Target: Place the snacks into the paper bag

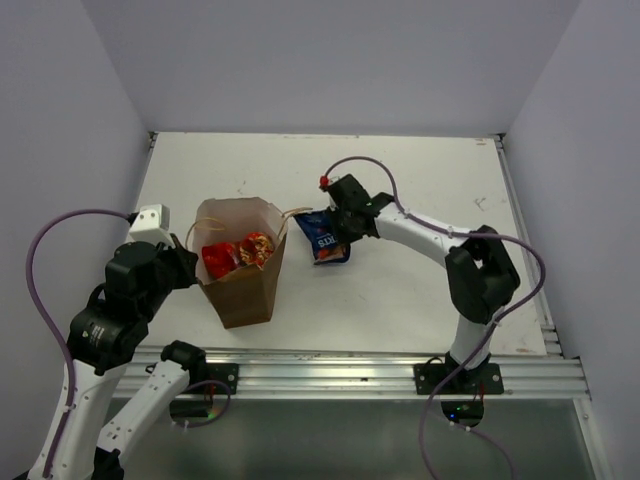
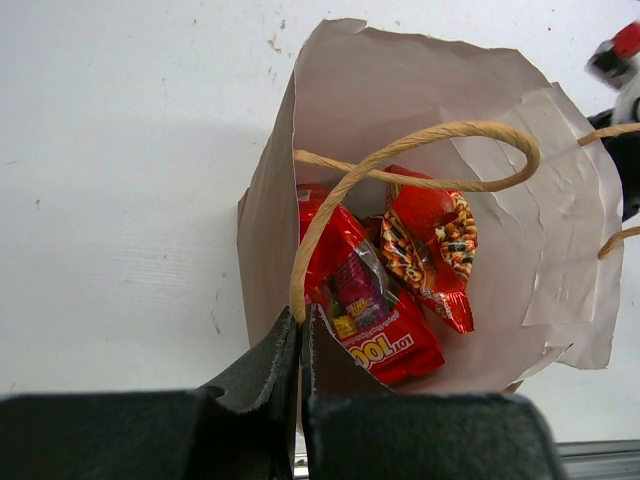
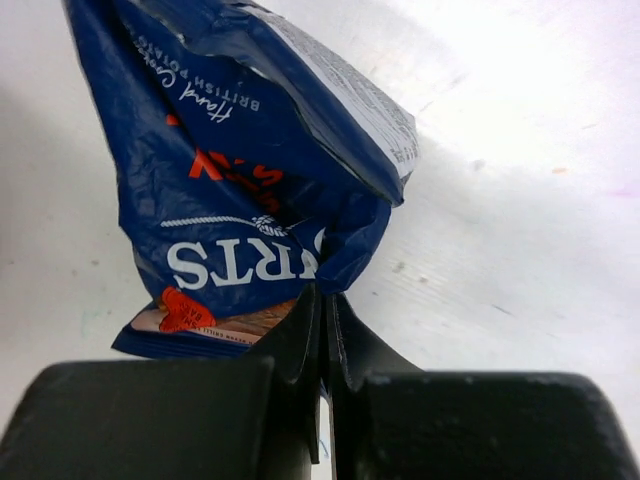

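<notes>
The paper bag [image 1: 245, 300] stands upright and open on the counter [image 1: 420, 300], left of centre. Two red packets lie inside it: one with yellow lettering [image 2: 375, 325] towards the left wall, and one with a multicoloured print [image 2: 430, 240] leaning beside it, the two touching. One twisted handle [image 2: 420, 150] arcs over the opening.

The left gripper [image 2: 303, 350] is pinched tight on the paper bag's rim at the foot of that handle, on the bag's left side.

The blue bag [image 1: 322, 240] is outside the paper bag, just beside its right rim and near the right-hand handle. It is crumpled. The right gripper [image 3: 325, 330] has its fingers closed on the blue bag's lower edge. Whether the blue bag rests on the counter or hangs just clear of it cannot be told.
</notes>
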You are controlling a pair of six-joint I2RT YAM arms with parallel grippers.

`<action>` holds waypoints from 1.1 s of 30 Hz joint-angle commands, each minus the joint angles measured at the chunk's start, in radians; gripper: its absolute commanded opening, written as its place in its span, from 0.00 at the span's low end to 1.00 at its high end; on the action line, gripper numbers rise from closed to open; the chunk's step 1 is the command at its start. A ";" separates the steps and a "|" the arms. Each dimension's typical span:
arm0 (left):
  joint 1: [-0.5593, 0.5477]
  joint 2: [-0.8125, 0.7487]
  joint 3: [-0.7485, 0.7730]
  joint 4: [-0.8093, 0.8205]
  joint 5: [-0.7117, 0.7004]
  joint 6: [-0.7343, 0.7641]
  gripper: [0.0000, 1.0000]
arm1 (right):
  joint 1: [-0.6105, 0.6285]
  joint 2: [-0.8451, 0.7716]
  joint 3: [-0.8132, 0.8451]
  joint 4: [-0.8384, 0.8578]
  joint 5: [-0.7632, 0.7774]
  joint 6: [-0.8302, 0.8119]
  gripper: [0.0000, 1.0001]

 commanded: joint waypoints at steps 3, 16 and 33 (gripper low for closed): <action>-0.002 0.000 0.000 0.075 0.000 -0.020 0.00 | 0.002 -0.227 0.382 -0.196 0.215 -0.112 0.00; -0.002 -0.005 -0.012 0.092 0.008 -0.029 0.00 | 0.232 -0.031 0.967 -0.336 -0.008 -0.070 0.00; -0.002 -0.020 -0.015 0.092 0.006 -0.030 0.00 | 0.424 0.118 0.875 -0.518 -0.045 -0.145 0.03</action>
